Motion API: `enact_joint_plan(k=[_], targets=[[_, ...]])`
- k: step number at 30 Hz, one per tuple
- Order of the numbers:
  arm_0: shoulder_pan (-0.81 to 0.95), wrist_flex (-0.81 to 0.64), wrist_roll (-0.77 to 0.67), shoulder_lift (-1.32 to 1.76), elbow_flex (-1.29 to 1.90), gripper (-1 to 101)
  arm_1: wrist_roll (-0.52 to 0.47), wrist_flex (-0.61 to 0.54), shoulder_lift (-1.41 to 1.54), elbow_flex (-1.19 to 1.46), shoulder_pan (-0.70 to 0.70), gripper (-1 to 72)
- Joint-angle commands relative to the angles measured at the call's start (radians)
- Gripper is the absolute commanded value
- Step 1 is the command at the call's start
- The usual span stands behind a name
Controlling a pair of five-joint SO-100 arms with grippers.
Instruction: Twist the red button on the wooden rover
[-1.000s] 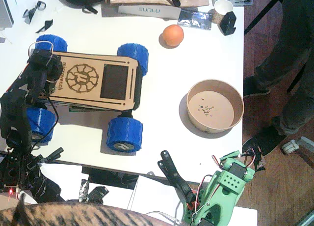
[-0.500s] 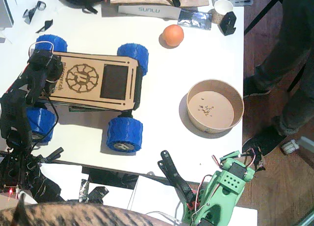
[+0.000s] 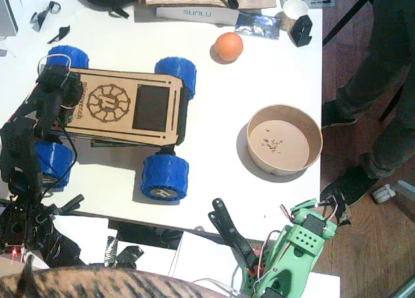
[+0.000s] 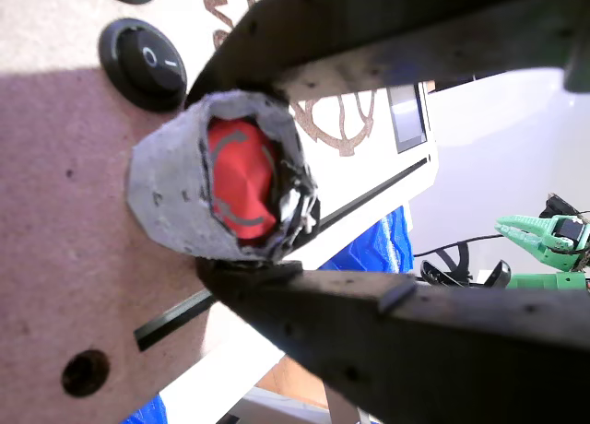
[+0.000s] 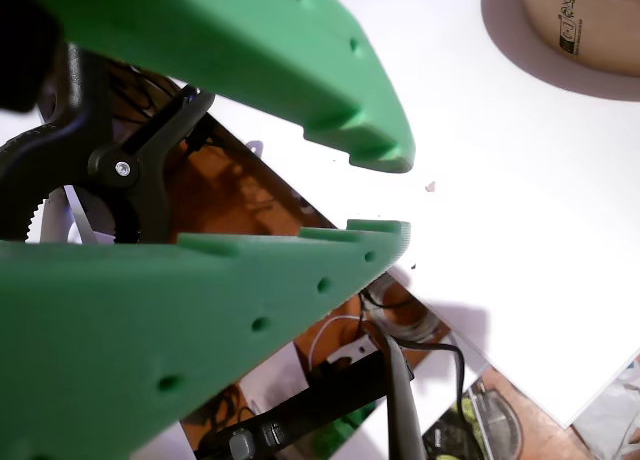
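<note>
**Black gripper clamped on the rover's red knob**

Fixed view: a white table (image 3: 259, 91) carries the flat, light plywood-decked wooden rover (image 3: 123, 107) with four chunky blue wheels, lying toward the table's left edge. The black left arm (image 3: 29, 142) reaches over the rover's left end, where its gripper (image 3: 55, 84) sits on the deck — the button itself is hidden under it here. A round orange ball (image 3: 228, 46) lies near the far edge, and a round cardboard bowl (image 3: 284, 139) stands near the right edge. The green right arm (image 3: 295, 252) rests at the near edge. A person's dark-trousered legs (image 3: 382, 71) stand beyond the right edge.

In a wrist view, the tiny round red button (image 4: 241, 180) sits inside a grey sleeve, pinched between the left gripper's (image 4: 249, 170) dark jaws above and below. A black rocker switch (image 4: 143, 63) lies beside it on the deck.

In a wrist view, the right gripper (image 5: 385, 195) hangs over the table's near edge — jaws slightly parted, nothing between them.
</note>
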Motion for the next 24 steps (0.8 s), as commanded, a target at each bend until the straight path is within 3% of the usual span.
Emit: enact_joint_plan(k=[1,13,24], targets=[[-0.008,0.028,0.057,0.074,-0.044,0,-0.009,0.006,0.002,-0.005,0.002,2.5],[0.02,-0.014,0.365,0.1,-0.046,0,-0.009,0.006,0.002,-0.005,0.002,2.5],[0.032,-0.077,0.548,0.112,-0.043,0,-0.009,0.006,0.002,-0.005,0.002,2.5]])
